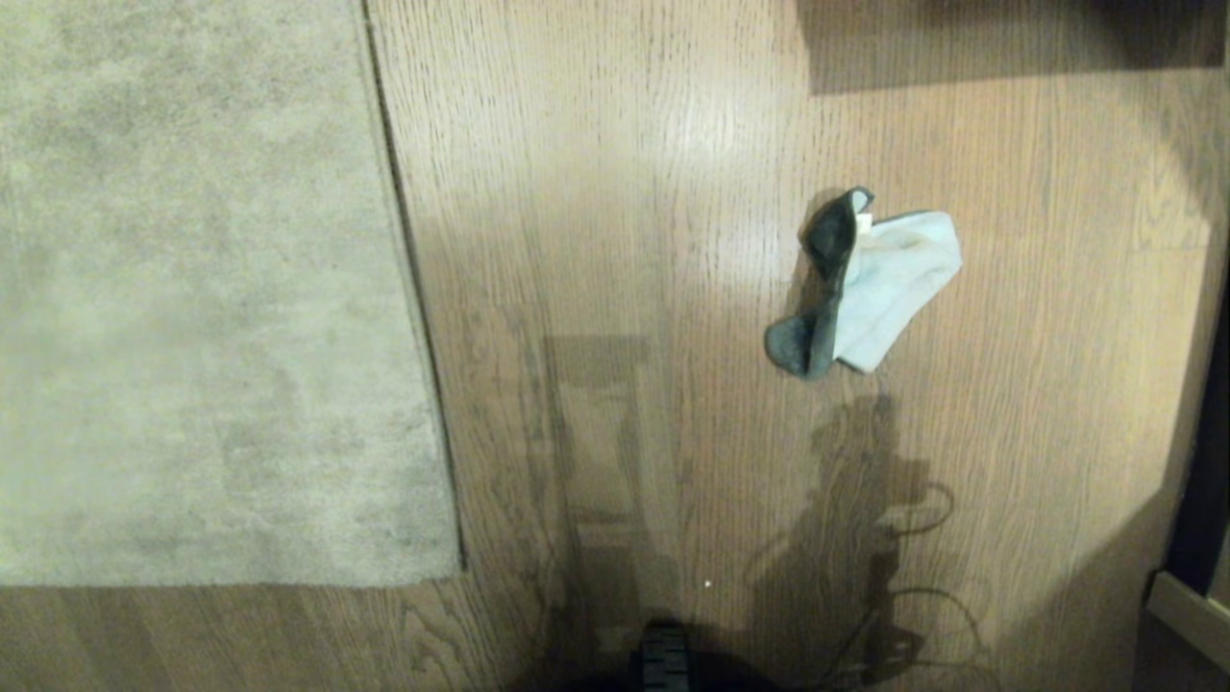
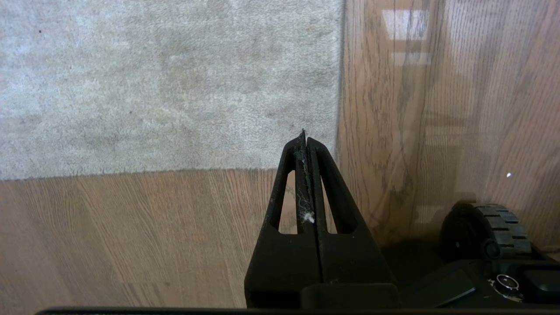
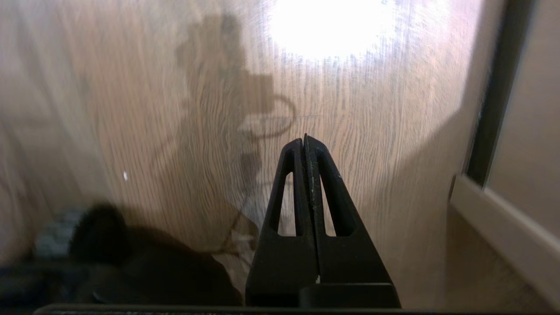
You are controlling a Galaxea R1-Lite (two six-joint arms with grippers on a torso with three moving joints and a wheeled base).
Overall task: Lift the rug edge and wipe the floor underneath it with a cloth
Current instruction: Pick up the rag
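From the head view, you see nothing started: the cloth lies crumpled on the floor, well right of the rug edge, which lies flat. Left wrist view: your left end effector is clenched, empty, over the rug corner. Right wrist view: your right end effector is clenched, empty.

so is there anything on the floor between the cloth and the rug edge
Nothing visible. In the head view the cloth lies crumpled on bare floor, to the right of the rug edge, and only wood planks and shadows lie between them. Neither end effector shows in that view.
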